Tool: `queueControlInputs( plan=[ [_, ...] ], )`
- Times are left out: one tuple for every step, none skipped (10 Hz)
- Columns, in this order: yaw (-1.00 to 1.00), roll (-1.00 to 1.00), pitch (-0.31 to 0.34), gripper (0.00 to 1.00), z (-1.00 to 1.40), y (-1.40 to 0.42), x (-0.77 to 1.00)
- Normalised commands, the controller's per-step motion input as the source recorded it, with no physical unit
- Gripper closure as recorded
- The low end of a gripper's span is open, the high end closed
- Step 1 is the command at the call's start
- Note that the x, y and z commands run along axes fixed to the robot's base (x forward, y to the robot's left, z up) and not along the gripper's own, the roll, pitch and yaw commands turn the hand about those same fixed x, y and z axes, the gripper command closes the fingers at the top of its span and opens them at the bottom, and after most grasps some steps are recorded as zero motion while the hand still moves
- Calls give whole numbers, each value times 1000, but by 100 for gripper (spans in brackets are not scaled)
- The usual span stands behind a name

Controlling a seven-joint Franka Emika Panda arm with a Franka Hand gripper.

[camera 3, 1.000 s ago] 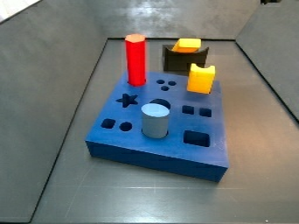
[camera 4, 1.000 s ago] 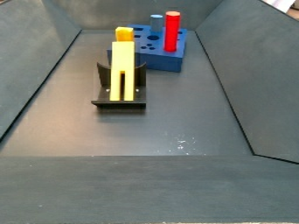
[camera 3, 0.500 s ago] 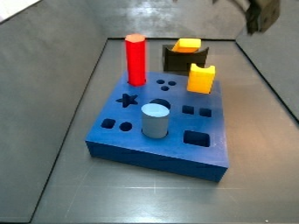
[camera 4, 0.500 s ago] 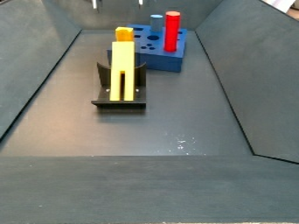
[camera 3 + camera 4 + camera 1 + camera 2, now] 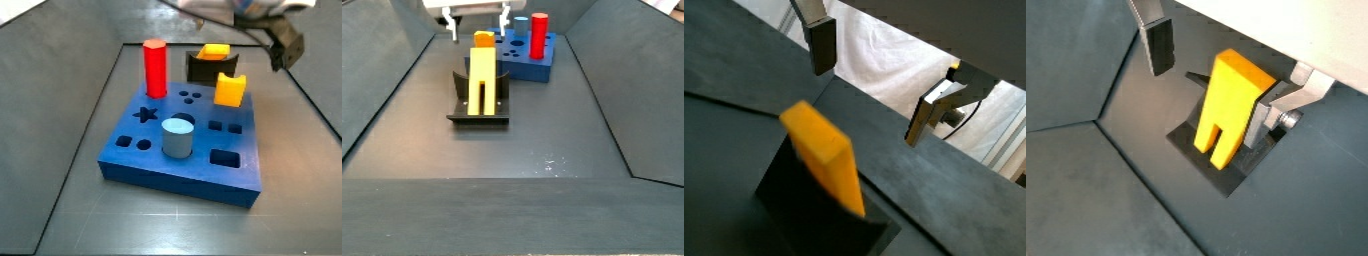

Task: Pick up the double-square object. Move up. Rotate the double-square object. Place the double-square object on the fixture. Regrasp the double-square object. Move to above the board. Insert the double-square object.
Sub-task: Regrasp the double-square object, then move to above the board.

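The gripper (image 5: 477, 22) hangs above the far end of the fixture (image 5: 478, 108), its two silver fingers (image 5: 449, 24) spread wide with nothing between them. In both wrist views the plates stand well apart, one finger (image 5: 1160, 45) on each side of the double-square object (image 5: 1228, 105), neither touching it. That long yellow bar leans at a slant in the dark fixture (image 5: 1223, 172), with its slotted end, split into two prongs, showing in a wrist view. In a side view the double-square object (image 5: 481, 78) rises from the fixture just below the open fingers. Beyond it sits the blue board (image 5: 527, 66), carrying a red hexagonal peg (image 5: 539, 34). In a side view the board (image 5: 187, 145) also holds a grey-blue cylinder (image 5: 178, 137) and a short yellow notched peg (image 5: 231, 90), with the fixture (image 5: 209, 67) behind them.
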Motion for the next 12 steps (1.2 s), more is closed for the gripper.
queueControlInputs(
  plan=[
    [42, 77, -39, 0, -776, -5, 123],
    [37, 74, -39, 0, -675, -8, 113],
    [31, 73, -38, 0, -526, -11, 97],
    [23, 70, -28, 0, -325, -9, 91],
    [0, 0, 0, 100, 0, 0, 0],
    [-113, 10, 489, 100, 1000, -113, -93],
    [-90, 3, 486, 100, 1000, -113, -93],
    [64, -39, 447, 100, 1000, -103, -84],
    [171, -74, 414, 100, 1000, -97, -78],
    [247, -73, 357, 100, 1000, -95, -71],
    [304, -53, 267, 100, 1000, -92, -63],
    [324, -41, 197, 100, 1000, -91, -57]
  ],
)
